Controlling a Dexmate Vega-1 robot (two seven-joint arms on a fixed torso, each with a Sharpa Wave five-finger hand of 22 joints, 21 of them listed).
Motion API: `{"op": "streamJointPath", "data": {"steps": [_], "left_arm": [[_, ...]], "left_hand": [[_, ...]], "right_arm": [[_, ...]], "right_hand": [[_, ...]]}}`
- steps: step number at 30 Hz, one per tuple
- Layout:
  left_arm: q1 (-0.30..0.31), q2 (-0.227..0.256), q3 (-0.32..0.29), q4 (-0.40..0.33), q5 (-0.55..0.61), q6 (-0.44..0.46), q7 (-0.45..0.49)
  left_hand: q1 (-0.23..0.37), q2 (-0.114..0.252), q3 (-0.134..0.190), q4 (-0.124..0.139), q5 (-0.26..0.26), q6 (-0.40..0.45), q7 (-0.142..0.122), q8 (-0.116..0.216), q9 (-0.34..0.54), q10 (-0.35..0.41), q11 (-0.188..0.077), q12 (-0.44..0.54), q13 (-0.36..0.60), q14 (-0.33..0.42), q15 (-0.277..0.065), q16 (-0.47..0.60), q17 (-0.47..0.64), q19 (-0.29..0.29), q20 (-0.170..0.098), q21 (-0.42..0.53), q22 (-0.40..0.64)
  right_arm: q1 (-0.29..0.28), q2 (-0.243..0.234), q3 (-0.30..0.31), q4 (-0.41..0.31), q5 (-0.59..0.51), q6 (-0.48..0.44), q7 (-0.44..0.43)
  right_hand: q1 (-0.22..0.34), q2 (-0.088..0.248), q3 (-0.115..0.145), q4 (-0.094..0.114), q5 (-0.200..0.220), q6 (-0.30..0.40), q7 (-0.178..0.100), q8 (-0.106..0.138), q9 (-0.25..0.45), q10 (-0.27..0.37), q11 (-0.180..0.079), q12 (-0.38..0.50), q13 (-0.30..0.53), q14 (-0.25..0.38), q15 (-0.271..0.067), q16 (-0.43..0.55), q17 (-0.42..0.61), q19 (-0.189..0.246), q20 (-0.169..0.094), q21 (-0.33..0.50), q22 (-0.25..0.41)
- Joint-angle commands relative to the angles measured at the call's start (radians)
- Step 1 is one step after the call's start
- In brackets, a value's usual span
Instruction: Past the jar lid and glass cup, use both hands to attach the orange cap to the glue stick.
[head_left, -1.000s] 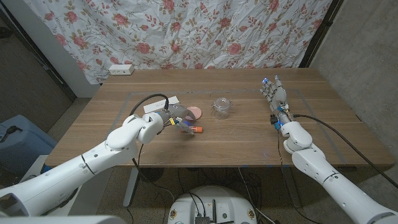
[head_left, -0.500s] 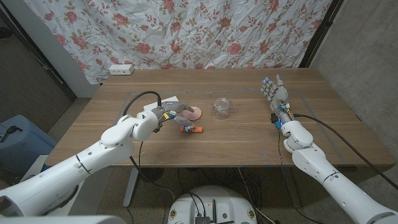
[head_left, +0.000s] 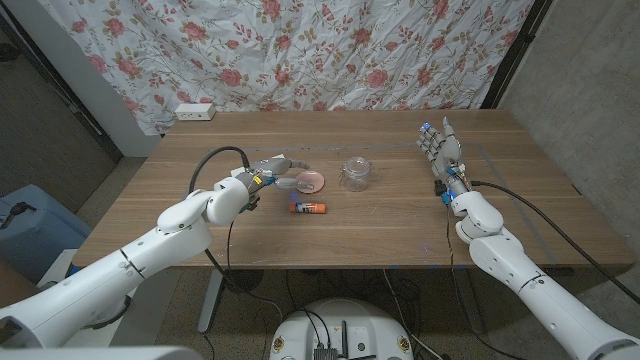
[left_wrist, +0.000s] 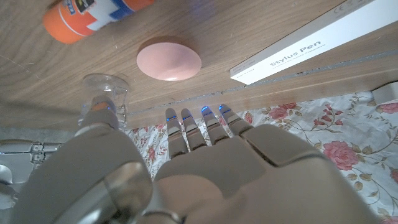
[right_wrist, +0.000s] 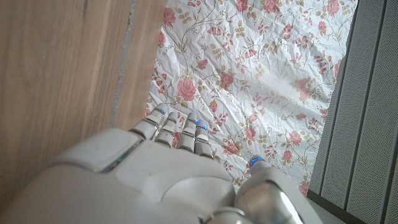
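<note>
Fingers (head_left: 283, 163) of both hands spread, empty; jar lid (head_left: 313, 181), glass cup (head_left: 354, 172) beyond glue stick (head_left: 309, 208).

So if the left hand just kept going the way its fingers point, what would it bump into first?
Probably the pink lid: the left hand points across the table toward it, with the glass cup further along. Height is hard to judge, so it might pass just over the lid.

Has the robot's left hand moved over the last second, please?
Yes: the left hand let go of the orange-capped glue stick and rose above it.
</note>
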Motion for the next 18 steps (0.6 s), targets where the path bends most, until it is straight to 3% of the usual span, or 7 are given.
{"op": "streamJointPath", "data": {"steps": [1,13,15,18], "left_arm": [[-0.024,-0.049,0.006,0.112,-0.115,-0.061,0.146],[-0.019,-0.146,-0.010,0.226,-0.287,-0.149,0.278],[-0.017,-0.165,-0.013,0.248,-0.315,-0.173,0.303],[-0.014,-0.185,-0.016,0.273,-0.349,-0.200,0.332]], "left_hand": [[-0.001,0.022,0.014,0.002,-0.003,0.009,0.012,0.010,0.001,0.006,0.014,0.010,0.000,0.016,-0.007,0.008,0.002,0.020,-0.008,0.010,0.001],[-0.013,0.045,0.023,0.005,-0.005,-0.001,0.024,0.006,0.001,0.002,0.022,0.010,0.000,0.017,-0.009,0.007,0.003,0.031,-0.016,0.011,0.001],[-0.027,0.082,0.035,0.016,-0.004,-0.003,0.031,0.006,0.001,0.000,0.027,0.010,0.000,0.017,-0.004,0.008,0.005,0.035,-0.013,0.011,0.001],[-0.034,0.095,0.039,0.020,-0.004,-0.003,0.033,0.007,0.001,0.001,0.034,0.011,0.000,0.016,-0.003,0.008,0.005,0.037,-0.014,0.011,0.001]], "right_arm": [[0.025,0.010,-0.009,0.033,0.014,0.005,0.032],[0.048,0.045,-0.013,0.103,0.010,0.067,0.054],[0.052,0.044,-0.014,0.109,0.002,0.070,0.053],[0.059,0.044,-0.014,0.116,0.004,0.067,0.057]], "right_hand": [[-0.007,0.017,-0.001,0.000,0.003,0.005,0.018,0.009,0.002,0.011,0.011,0.004,0.002,0.016,-0.017,0.008,-0.001,0.005,-0.019,0.005,0.002],[-0.005,0.020,0.001,0.000,0.004,0.014,0.021,0.012,0.002,0.021,0.001,0.006,0.001,0.016,-0.035,0.006,-0.002,0.017,-0.029,0.008,0.001],[-0.004,0.021,0.002,0.000,0.004,0.016,0.020,0.013,0.002,0.024,0.000,0.007,0.001,0.020,-0.039,0.007,-0.003,0.019,-0.030,0.009,0.001],[-0.003,0.023,0.004,-0.001,0.005,0.020,0.018,0.014,0.002,0.026,-0.001,0.007,0.001,0.023,-0.039,0.007,-0.003,0.024,-0.030,0.010,0.001]]}}
